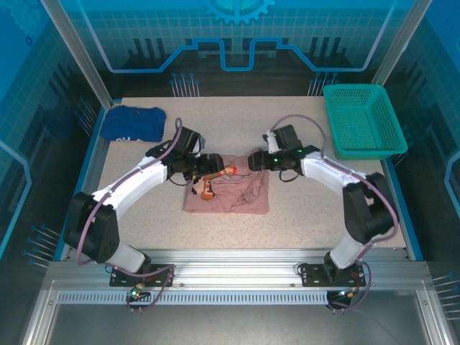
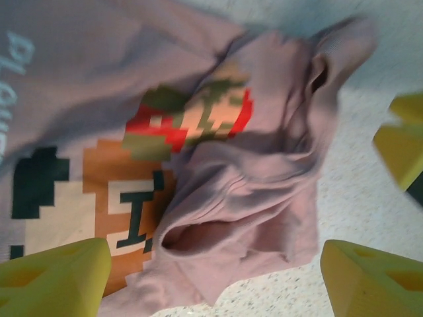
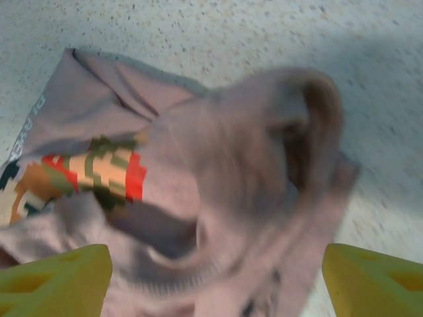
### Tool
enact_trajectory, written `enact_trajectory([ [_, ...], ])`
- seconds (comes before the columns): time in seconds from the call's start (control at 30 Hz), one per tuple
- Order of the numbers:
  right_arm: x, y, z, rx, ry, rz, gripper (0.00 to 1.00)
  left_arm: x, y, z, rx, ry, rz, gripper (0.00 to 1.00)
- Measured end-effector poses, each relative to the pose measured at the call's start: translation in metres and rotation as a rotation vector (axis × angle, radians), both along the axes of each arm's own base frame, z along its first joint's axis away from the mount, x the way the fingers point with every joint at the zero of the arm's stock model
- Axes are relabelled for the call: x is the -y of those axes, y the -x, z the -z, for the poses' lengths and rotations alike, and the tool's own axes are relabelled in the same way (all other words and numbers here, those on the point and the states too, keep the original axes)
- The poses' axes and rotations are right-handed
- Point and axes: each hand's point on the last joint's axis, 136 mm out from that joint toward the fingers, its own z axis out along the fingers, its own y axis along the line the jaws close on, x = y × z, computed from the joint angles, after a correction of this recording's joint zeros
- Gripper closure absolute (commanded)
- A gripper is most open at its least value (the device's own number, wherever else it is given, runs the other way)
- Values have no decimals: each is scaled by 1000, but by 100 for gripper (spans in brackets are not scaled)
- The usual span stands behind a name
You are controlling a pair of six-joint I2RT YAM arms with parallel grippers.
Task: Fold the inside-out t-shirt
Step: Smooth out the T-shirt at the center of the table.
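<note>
Rumpled pink t-shirt, pixel print, jaws apart

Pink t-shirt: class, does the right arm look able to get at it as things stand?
Probably yes. The right claw hangs open just above the pink t-shirt, with bunched cloth right beneath it and nothing in the way.

Robot lab cell: speckled bench walled by blue gear-printed panels; aluminium extrusion rail along near edge.
</note>
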Motion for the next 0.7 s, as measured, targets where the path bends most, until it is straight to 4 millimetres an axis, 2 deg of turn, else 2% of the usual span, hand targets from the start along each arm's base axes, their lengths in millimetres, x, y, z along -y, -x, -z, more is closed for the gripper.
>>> enact_trajectory([
  [0.07,-9,-14,9,0,31,2,18,8,4,20,-52,13,25,17],
  [0.17,-9,-30,25,-12,94,34,21,19,2,39,-88,32,55,18],
  [0.27,-2,-40,39,-29,158,67,29,28,0,46,-88,48,81,25],
  [0.37,5,-45,45,-42,196,79,44,46,2,43,-65,81,126,38],
  [0.5,16,-56,42,-56,194,90,57,85,16,32,-21,136,231,50],
  [0.63,26,-73,37,-74,147,89,61,131,40,24,-2,196,353,54],
  [0.7,31,-80,36,-87,118,87,61,161,50,21,1,228,422,55],
])
